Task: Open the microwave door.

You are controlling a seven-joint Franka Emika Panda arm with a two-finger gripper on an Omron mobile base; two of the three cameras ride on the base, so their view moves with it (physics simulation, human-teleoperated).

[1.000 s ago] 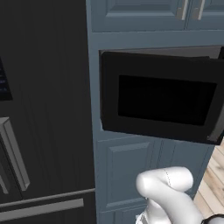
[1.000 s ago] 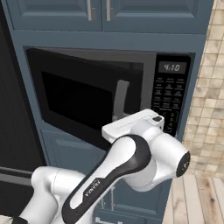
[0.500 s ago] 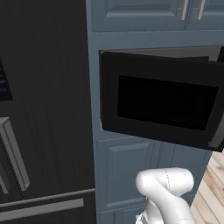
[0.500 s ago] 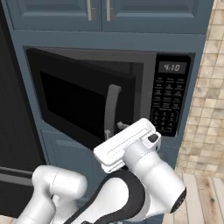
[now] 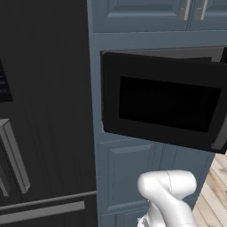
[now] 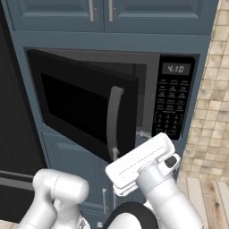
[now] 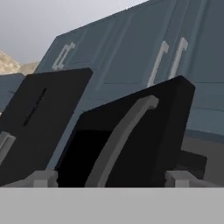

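Pincer (image 7: pixel 109 178) fingers stand well apart in the hand view, released, one grey tip (image 7: pixel 41 178) at the left and one at the right, with nothing between them; the curved grey handle (image 7: pixel 120 139) rises in the gap beyond them, apart from both tips. At the far left of the left base view stands the tall black fridge (image 5: pixel 42 111) with its grey bar handles. Just right of it, set into the blue-grey cabinet column (image 5: pixel 126 173), is the microwave door (image 5: pixel 164 104): a glossy black panel with a darker window, swung partway out on its left edge so that its right edge comes nearer than the cabinet face. In the right base view this door (image 6: pixel 80 100) stands ajar, the handle (image 6: pixel 113 123) upright at its free right edge, and the open cavity (image 6: pixel 141 96) shows behind it. Right of the cavity is the black keypad panel (image 6: pixel 173 103) with a lit clock. Farther right runs a tan tiled wall (image 6: pixel 210 89). The white hand (image 6: pixel 141 163) sits low, below the door's free corner.
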